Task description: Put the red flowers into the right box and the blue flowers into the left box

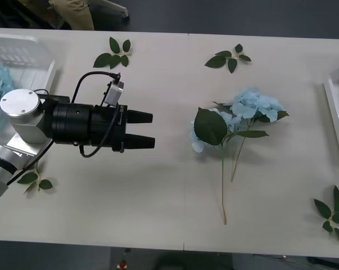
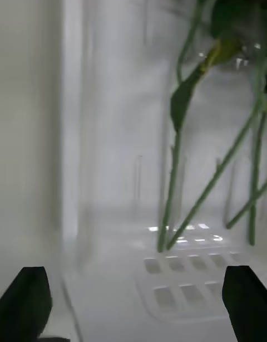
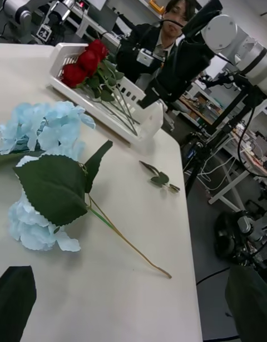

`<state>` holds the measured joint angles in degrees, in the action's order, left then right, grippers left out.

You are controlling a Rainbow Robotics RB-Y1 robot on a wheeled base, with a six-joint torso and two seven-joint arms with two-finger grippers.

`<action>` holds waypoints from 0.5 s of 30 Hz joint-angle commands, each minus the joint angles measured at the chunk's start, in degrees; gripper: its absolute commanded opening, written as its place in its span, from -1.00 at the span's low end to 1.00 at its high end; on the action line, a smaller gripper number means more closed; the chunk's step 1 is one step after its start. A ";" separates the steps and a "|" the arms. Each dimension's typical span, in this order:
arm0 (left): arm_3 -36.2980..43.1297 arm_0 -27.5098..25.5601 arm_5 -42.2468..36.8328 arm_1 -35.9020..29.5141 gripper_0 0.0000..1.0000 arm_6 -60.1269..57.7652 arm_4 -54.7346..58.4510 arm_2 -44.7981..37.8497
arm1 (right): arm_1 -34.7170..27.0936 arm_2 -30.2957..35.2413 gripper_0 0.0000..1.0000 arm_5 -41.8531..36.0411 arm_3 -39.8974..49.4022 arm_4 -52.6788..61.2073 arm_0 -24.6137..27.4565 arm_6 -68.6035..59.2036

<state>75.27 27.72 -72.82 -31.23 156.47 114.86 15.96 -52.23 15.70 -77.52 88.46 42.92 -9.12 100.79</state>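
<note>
The left pincer [image 1: 147,129] hovers over the surface [image 1: 158,197], pointing sideways toward the blue flowers [image 1: 245,112], its two black fingers apart with nothing between them. The blue flowers lie flat on the surface well ahead of its fingertips, heads away from the robot, thin stems trailing back toward the near edge. Behind the left pincer, by the arm's base, stands the left box [image 1: 23,56], with a bit of pale blue showing at its edge.

The right pincer [image 2: 133,303] hangs just above the right box [image 2: 111,152], fingers wide apart and empty, aimed down at the slotted floor. Green stems of the red flowers [image 3: 83,63] lean in the box just beyond those fingertips. From the left wrist, the red heads rest at one end of that box, beyond the blue flowers, with the right pincer over the other end.
</note>
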 commanded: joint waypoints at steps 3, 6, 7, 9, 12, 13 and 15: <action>1.29 0.93 -0.04 1.69 1.00 -1.47 -0.60 -1.81 | 0.99 -0.32 0.84 -2.72 8.92 2.69 -0.38 -9.64; 1.29 0.93 0.04 2.13 1.00 -1.47 -0.69 -1.72 | 2.04 -0.84 0.83 -4.30 12.52 4.19 -0.11 -12.72; 1.29 0.93 0.13 2.22 1.00 -1.47 -0.95 -1.72 | 2.22 -1.11 0.83 -4.48 13.14 5.15 -0.02 -13.60; 1.29 0.93 0.04 2.66 1.00 -1.47 -1.39 -1.81 | 2.75 -1.72 0.84 -4.39 14.55 7.17 0.06 -15.62; 1.37 1.11 -0.04 3.28 1.00 -1.47 -0.69 -2.16 | 3.80 -2.60 0.83 -4.30 16.30 8.58 -0.02 -18.17; 1.64 1.46 -0.48 3.54 1.00 -1.47 0.02 -2.33 | 4.15 -3.13 0.83 -4.13 17.01 8.58 0.06 -19.13; 2.43 2.60 -2.59 3.80 1.00 -1.47 0.81 -2.95 | 4.50 -5.24 0.83 -3.25 18.50 8.67 -0.02 -21.24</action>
<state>75.37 27.74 -73.01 -28.02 156.47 114.42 14.84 -47.86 12.44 -81.91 103.95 51.30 -9.10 82.64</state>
